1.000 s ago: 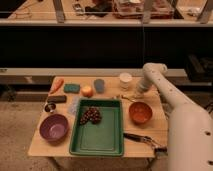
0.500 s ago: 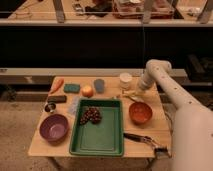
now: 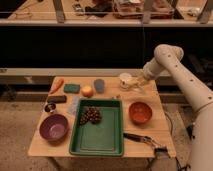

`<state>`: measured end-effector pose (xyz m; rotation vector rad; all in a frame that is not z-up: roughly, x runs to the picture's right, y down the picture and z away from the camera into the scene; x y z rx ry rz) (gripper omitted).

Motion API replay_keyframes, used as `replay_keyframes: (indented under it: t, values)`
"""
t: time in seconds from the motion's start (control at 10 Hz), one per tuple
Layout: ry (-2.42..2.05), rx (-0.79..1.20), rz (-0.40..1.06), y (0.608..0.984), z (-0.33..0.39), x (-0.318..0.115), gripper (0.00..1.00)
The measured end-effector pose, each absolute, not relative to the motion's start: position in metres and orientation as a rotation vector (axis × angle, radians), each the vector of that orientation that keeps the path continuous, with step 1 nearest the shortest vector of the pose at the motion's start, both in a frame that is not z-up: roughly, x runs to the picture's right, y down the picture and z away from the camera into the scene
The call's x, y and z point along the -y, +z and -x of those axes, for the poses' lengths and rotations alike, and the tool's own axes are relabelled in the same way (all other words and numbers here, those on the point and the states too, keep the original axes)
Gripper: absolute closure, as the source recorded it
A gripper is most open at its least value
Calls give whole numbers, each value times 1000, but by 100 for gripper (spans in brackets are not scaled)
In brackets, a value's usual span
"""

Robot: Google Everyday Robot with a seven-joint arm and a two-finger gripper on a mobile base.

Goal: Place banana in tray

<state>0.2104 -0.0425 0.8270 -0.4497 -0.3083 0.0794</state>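
The green tray (image 3: pixel 107 142) sits at the front middle of the table, with a bunch of dark grapes (image 3: pixel 91 116) in its far left corner. My gripper (image 3: pixel 135 84) is up above the back right of the table, beside a white cup (image 3: pixel 124 78). A slim pale-yellow shape, seemingly the banana (image 3: pixel 138 90), is held up in the gripper. The arm (image 3: pixel 167 55) reaches in from the right.
An orange bowl (image 3: pixel 140 112) stands right of the tray and a purple bowl (image 3: pixel 53 128) left of it. A carrot (image 3: pixel 57 84), green sponge (image 3: pixel 71 88), round yellow-orange fruit (image 3: pixel 87 91) and grey cup (image 3: pixel 99 85) line the back. A black tool (image 3: pixel 142 138) lies front right.
The arm has risen; the gripper has come up above the back right of the table by the white cup. The banana has come up with it; the other objects on the table have not moved.
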Motion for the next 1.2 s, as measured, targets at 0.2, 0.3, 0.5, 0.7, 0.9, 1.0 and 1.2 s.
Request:
replay_keyframes:
  t: [0.2,0.3,0.5,0.7,0.9,1.0,1.2]
  values:
    - [-7,350,450,780,-190,16,100]
    - [-49,368,452,767,-181,2,100]
    - [-166,425,463,748,-154,-40,100]
    - [-288,485,463,736,-128,-90,100]
    - [-354,517,461,729,-114,-116,100]
    - [-368,526,460,727,-110,-122,100]
    - [-352,566,473,728,-111,-119,100]
